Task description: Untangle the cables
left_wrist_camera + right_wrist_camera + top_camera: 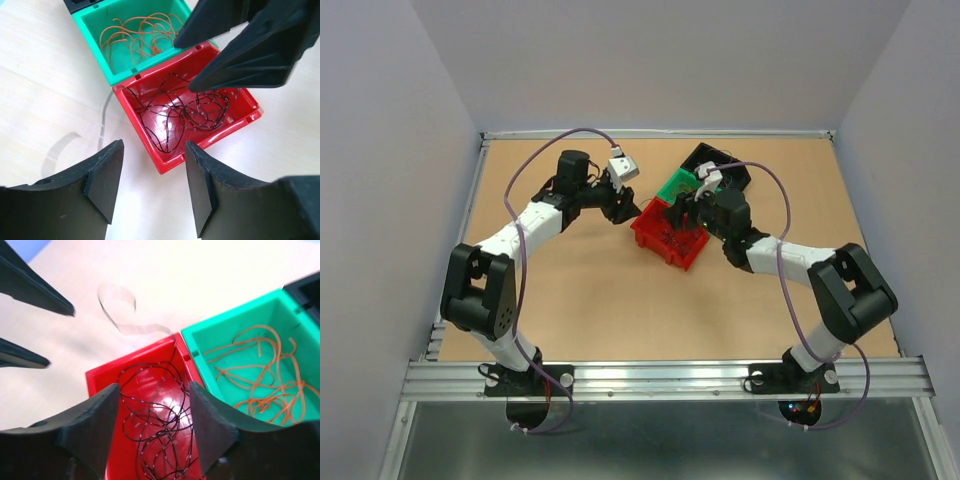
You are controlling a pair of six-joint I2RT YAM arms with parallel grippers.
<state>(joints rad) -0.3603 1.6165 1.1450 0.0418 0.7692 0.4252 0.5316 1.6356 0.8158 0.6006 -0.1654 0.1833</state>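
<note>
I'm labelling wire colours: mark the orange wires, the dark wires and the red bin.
Thin curly orange wires [155, 49]: left wrist view, on the knot inside the green plastic bin [92, 50].
Thin curly dark wires [187, 110]: left wrist view, on the tangle's middle.
Red plastic bin [220, 137]: left wrist view, on its near wall.

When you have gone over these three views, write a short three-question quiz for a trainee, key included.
1. True or false: the orange wires lie in the green bin.
2. Fill the gap: the dark wires lie in the ___ bin.
3. Pick one: the left gripper is A) shut on a wire, B) open with nothing between its fingers, C) out of view.

Key: 1 true; 2 red, the red bin; 3 B.
</note>
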